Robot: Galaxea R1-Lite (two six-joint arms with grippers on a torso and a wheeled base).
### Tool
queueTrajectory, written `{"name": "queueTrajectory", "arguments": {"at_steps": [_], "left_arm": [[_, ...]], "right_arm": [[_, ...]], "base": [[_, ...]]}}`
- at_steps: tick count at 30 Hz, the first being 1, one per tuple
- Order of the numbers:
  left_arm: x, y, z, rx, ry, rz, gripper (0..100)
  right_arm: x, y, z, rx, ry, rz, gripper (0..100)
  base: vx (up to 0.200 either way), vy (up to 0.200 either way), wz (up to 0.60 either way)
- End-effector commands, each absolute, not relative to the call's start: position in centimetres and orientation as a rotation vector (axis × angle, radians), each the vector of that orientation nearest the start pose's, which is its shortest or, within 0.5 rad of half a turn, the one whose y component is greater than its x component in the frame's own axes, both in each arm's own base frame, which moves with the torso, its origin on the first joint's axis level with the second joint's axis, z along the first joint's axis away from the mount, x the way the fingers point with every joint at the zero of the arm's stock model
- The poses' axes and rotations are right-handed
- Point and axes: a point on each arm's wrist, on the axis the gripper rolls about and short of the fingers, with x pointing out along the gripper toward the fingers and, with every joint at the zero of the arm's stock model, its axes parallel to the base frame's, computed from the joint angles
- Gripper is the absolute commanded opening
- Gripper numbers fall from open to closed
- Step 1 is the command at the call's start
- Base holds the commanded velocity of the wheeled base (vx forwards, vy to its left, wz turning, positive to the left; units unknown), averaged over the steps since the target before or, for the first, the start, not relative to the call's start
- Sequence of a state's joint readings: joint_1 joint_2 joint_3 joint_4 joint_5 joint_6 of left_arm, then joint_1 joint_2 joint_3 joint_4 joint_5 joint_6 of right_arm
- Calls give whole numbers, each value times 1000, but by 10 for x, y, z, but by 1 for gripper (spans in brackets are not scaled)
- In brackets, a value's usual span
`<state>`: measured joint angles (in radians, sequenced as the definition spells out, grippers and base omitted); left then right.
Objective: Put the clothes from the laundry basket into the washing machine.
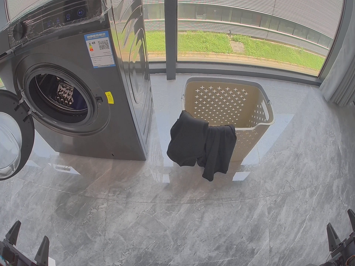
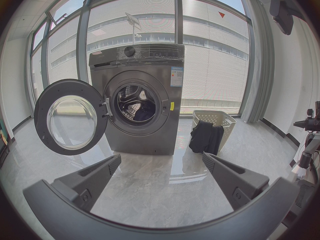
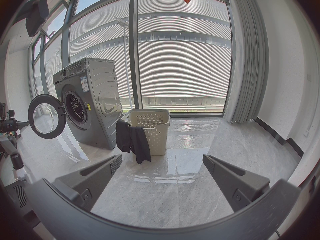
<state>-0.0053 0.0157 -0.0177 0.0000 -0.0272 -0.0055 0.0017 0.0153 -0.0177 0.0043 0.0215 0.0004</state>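
A grey front-loading washing machine [image 1: 85,93] stands at the left with its round door [image 1: 13,137] swung open; dark and patterned laundry [image 1: 68,95] lies in the drum. To its right sits a beige laundry basket [image 1: 255,108] with a black garment [image 1: 201,143] draped over its near rim. My left gripper [image 1: 27,241] is low at the near left, open and holding nothing. My right gripper [image 1: 342,228] is low at the near right, also open. Both are far from the basket. The same garment [image 2: 206,137] [image 3: 131,140] hangs in both wrist views.
Glossy grey tile floor [image 1: 177,218] spreads wide between me and the machine. A large window [image 1: 240,23] with a vertical post [image 1: 170,30] runs behind the basket. A grey curtain [image 1: 342,71] hangs at the far right.
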Motion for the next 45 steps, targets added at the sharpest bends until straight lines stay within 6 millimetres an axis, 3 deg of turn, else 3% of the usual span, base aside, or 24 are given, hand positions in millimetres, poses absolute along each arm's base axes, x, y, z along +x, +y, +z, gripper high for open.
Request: {"name": "queueTrajectory", "arguments": {"at_steps": [1, 15, 45], "left_arm": [[-23, 0, 76, -6, 2, -34, 100], [-23, 0, 76, -6, 2, -34, 100], [-23, 0, 76, -8, 2, -34, 100]], "right_arm": [[-23, 0, 75, 0, 6, 25, 100], [-23, 0, 75, -1, 5, 21, 100], [-23, 0, 75, -6, 5, 5, 100]], "base": [[0, 0, 0], [171, 0, 0], [60, 0, 0]]}}
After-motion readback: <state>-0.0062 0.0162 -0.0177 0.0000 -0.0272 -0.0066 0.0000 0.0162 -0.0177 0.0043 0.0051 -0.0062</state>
